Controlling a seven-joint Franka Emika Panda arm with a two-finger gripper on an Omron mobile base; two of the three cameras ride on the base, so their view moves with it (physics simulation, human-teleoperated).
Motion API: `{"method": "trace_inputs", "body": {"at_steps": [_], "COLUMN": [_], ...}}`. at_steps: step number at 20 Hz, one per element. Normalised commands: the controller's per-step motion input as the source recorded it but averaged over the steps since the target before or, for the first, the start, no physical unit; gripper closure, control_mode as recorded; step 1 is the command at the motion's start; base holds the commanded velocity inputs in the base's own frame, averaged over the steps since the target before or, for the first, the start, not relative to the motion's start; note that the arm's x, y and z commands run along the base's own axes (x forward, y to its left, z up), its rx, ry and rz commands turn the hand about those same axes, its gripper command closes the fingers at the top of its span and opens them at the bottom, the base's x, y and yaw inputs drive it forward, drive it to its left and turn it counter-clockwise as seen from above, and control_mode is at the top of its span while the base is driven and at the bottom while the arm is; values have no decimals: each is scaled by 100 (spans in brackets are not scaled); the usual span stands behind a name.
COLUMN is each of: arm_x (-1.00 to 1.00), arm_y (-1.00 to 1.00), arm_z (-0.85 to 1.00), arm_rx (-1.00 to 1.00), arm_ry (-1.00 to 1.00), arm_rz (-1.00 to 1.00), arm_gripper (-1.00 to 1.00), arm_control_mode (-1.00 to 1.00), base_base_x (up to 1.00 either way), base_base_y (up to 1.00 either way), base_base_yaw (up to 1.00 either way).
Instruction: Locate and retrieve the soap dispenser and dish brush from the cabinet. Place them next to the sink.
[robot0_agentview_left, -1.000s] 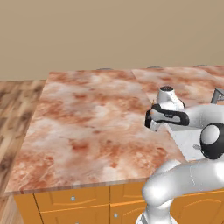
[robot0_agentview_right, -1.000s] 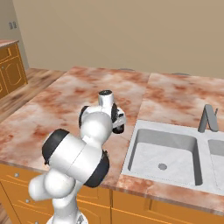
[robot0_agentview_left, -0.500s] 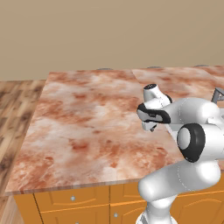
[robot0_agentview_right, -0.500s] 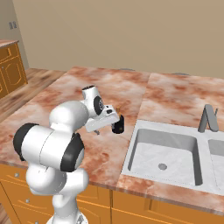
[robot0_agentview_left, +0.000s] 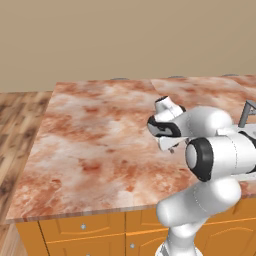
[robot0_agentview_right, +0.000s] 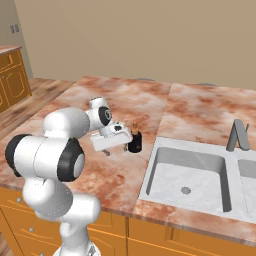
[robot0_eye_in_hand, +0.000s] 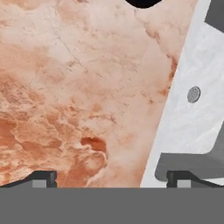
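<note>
Well, you have the gripper (robot0_eye_in_hand: 111, 177) spread wide, holding nothing, above the marble counter (robot0_agentview_right: 125, 102). Your soap dispenser (robot0_agentview_right: 134, 141) stands just beside the sink (robot0_agentview_right: 187, 172); no lettering shows on it.

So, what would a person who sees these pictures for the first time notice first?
Probably the white robot arm with dark joints, bent low over the reddish marble counter. Next, the small squat black soap bottle with a copper pump top, standing on the counter between the gripper, whose jaws are wide open and empty, and the pale grey recessed sink.
</note>
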Motion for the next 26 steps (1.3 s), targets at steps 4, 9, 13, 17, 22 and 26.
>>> {"method": "trace_inputs", "body": {"at_steps": [4, 9, 13, 17, 22, 26], "arm_x": [-71, -58, -3, -37, -52, -48], "arm_y": [3, 0, 0, 29, 2, -4], "arm_z": [-30, -12, 7, 29, 30, 2], "arm_rx": [-7, -11, 3, 33, 30, 21], "arm_ry": [-8, -6, 2, -4, -34, -38], "arm_rz": [-28, -27, -11, 3, 1, 1], "arm_gripper": [-100, -100, -100, -100, -100, -100], "arm_control_mode": [-100, -100, -100, -100, -100, -100], "base_base_x": [0, 0, 0, 0, 0, 0], "base_base_y": [0, 0, 0, 0, 0, 0], "base_base_yaw": [0, 0, 0, 0, 0, 0]}}
